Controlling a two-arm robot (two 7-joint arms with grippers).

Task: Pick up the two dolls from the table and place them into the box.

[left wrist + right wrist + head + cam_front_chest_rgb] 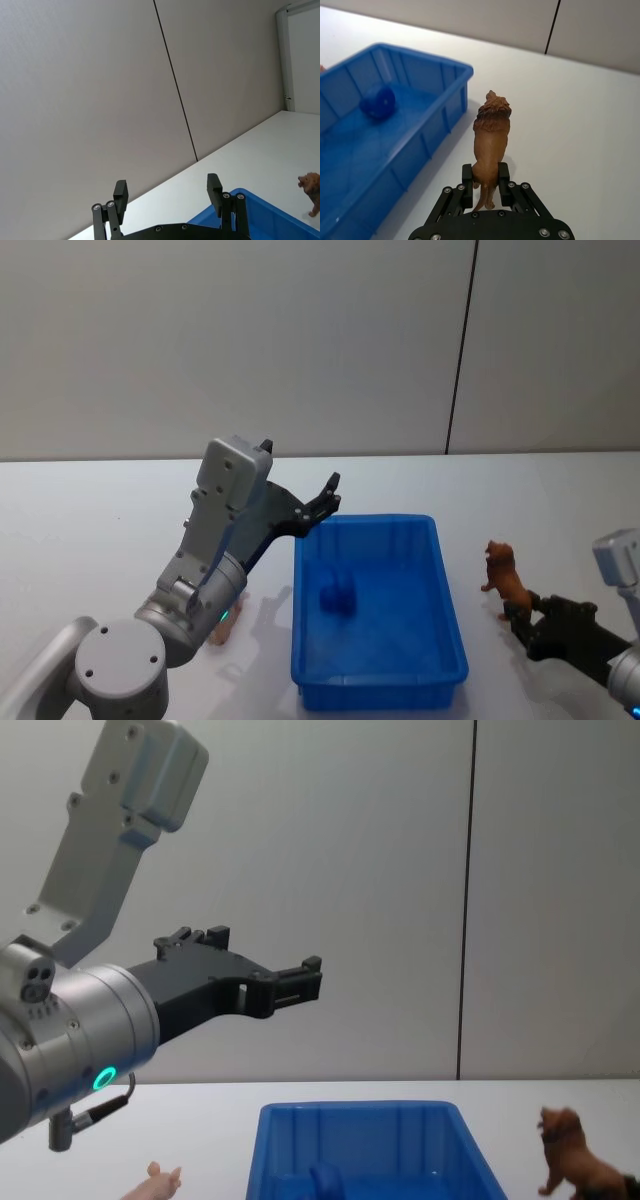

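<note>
**Right gripper** [485,176]: closing narrowly on the hindquarters of the reddish-brown doll [492,127]. The doll is standing upright just beside the right wall of the blue box [422,56]. Whether its feet are touching the worktop [580,125] cannot be told.

**Left gripper** [167,192]: hanging with its fingers spread wide and holding nothing, raised high near the box's far left corner.

**Chest view:** showing the pink doll [160,1182] lying on the worktop to the left of the box, far below the left gripper.

**Head view:** showing the same doll half hidden behind the left arm.

**Right wrist view:** showing a small dark-blue object [377,101] resting inside the box.
</note>
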